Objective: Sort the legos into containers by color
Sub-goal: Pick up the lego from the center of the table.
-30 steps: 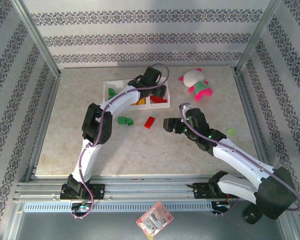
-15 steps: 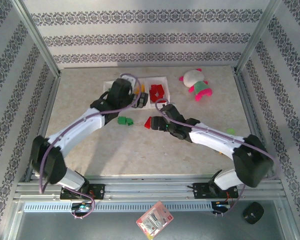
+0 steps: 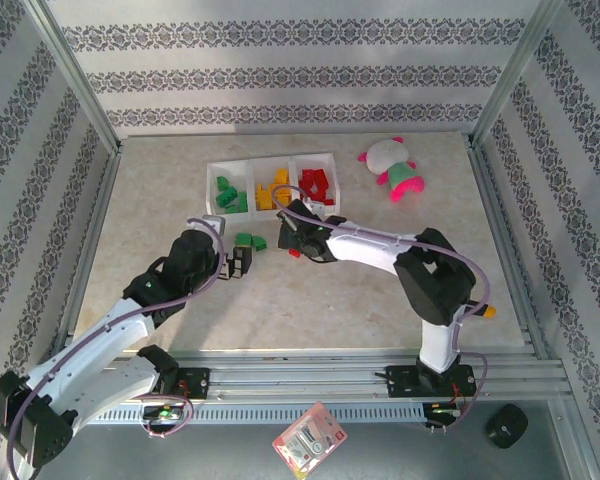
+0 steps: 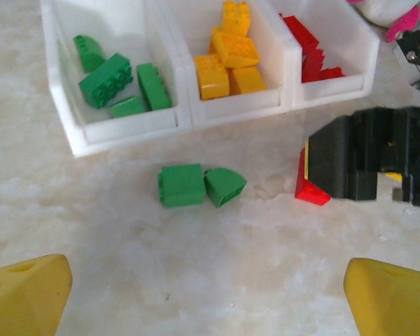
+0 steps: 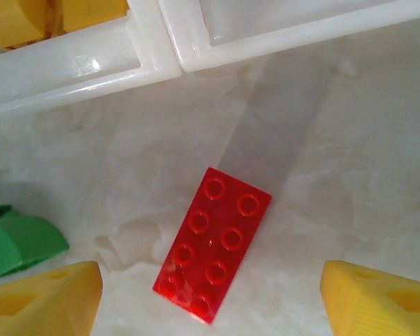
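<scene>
Two pincers are shown; how does each stand? (Reader)

Left pincer (image 4: 210, 297): yellow fingertips (image 4: 24, 294) spread wide, nothing between them. Right pincer (image 5: 211, 297): open less wide, with one tip on either side of a red eight-stud brick (image 5: 213, 243). The brick lies flat on the marbled table (image 3: 330, 300), clear of both tips. (Legend)

What lies outward from them? (Reader)

Ahead of the left pincer lie two loose green bricks (image 4: 182, 185), a block and a wedge (image 4: 224, 186) touching each other. They sit just left of the red brick and near the front wall of the tray (image 4: 126, 133). The tray is white, with three joined compartments in a row. The left compartment holds green legos (image 3: 227, 195), the middle one yellow legos (image 3: 272, 190), and the right one red legos (image 3: 317, 185). The red brick rests just in front of the wall shared by the middle and right compartments. A pink, white and green plush toy (image 3: 392, 170) lies beyond the tray's right end, apart from it. (Legend)
</scene>
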Available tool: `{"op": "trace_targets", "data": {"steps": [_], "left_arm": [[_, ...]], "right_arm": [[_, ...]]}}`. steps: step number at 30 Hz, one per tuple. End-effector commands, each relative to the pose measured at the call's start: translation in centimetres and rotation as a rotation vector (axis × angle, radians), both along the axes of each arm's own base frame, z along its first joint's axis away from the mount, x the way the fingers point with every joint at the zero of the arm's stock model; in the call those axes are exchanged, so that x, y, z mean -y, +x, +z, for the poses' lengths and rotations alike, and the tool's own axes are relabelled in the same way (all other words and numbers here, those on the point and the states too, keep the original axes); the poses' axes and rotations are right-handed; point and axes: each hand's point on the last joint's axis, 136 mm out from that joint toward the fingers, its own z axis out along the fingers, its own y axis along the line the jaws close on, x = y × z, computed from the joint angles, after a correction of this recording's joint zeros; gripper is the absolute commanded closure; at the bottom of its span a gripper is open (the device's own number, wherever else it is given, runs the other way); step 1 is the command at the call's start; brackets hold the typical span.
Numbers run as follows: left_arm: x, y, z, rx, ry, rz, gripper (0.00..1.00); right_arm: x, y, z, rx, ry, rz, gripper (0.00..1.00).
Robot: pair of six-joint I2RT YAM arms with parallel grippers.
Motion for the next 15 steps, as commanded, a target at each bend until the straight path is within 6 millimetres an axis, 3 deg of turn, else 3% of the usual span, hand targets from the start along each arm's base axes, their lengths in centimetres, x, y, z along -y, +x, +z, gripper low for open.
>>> {"op": "trace_targets", "data": {"steps": [1, 7, 15], "left_arm": [[-0.9, -1.0, -1.1, -0.036, 0.01, 0.04, 0.01], [-0.8, -0.9, -1.6, -0.045, 0.04, 0.026, 0.01], [-0.4, -0.6, -2.0, -0.051, 0.033, 0.017, 0.01]], "right_arm": [[0.1, 0.0, -1.6, -0.044, -0.036, -0.072, 0.2], [-0.7, 0.0, -4.4, -0.136, -0.062, -0.084, 0.32], [0.0, -0.6, -4.6, -0.152, -0.095, -0.082, 0.57]]}}
